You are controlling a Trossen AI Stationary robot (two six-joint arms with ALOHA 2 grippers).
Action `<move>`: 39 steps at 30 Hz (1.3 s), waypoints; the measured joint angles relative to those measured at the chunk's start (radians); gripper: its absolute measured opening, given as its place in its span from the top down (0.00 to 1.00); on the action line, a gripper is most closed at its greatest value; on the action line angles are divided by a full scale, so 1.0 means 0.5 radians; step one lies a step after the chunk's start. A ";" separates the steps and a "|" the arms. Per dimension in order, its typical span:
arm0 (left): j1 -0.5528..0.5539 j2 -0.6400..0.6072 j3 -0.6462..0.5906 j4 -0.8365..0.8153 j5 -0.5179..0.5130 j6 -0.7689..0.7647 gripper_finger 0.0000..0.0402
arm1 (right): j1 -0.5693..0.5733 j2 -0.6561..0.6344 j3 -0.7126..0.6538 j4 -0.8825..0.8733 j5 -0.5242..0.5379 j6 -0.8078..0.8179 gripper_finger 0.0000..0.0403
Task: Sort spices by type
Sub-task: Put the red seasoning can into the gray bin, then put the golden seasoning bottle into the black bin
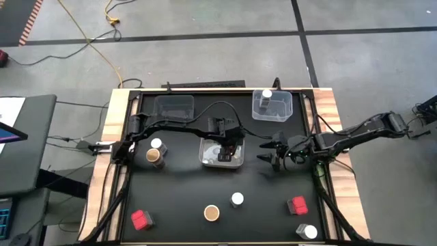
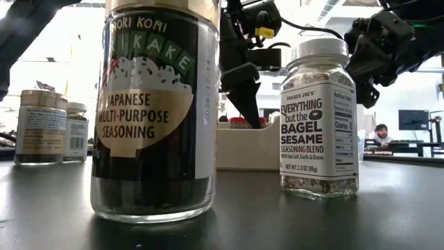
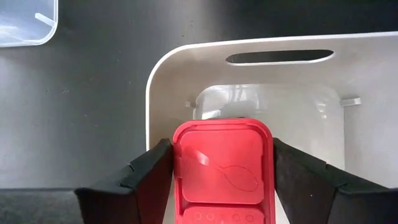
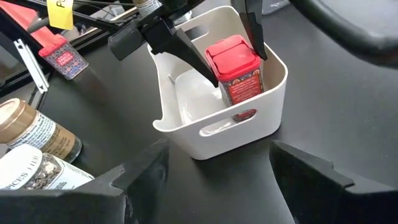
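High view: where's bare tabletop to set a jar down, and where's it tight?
Free: the dark strip between the centre white bin and the front row, and the left side between the brown-topped jar and the red tin. Tight: the centre bin, where the left gripper holds a red tin, with the right gripper beside it.

Crowded inside the white plastic bin with handle slots [image 4: 249, 121] at table centre: left gripper [image 4: 214, 46] closed around the red blocky spice tin [image 4: 239, 74] there, blocking entry from above. Open black tabletop [image 1: 266, 188] between that bin and the front row of containers. Right gripper [image 1: 268, 152], fingers spread, hovering just beside the bin's right wall. Back right taken up by the clear plastic tray [image 1: 272, 106].
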 joint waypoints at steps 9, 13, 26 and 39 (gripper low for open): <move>0.000 0.000 0.001 -0.004 0.001 -0.015 0.32 | 0.000 0.000 0.000 0.000 0.000 -0.001 0.25; 0.000 0.000 0.001 -0.023 -0.002 0.037 0.26 | 0.000 -0.001 0.000 0.000 0.000 -0.001 0.25; -0.005 -0.011 0.237 -0.258 -0.059 -0.171 0.24 | 0.001 0.000 0.000 -0.016 -0.055 -0.020 0.25; -0.092 -0.039 0.622 -0.965 -0.053 -0.974 0.24 | 0.048 -0.001 0.000 -0.113 -0.157 -0.176 0.25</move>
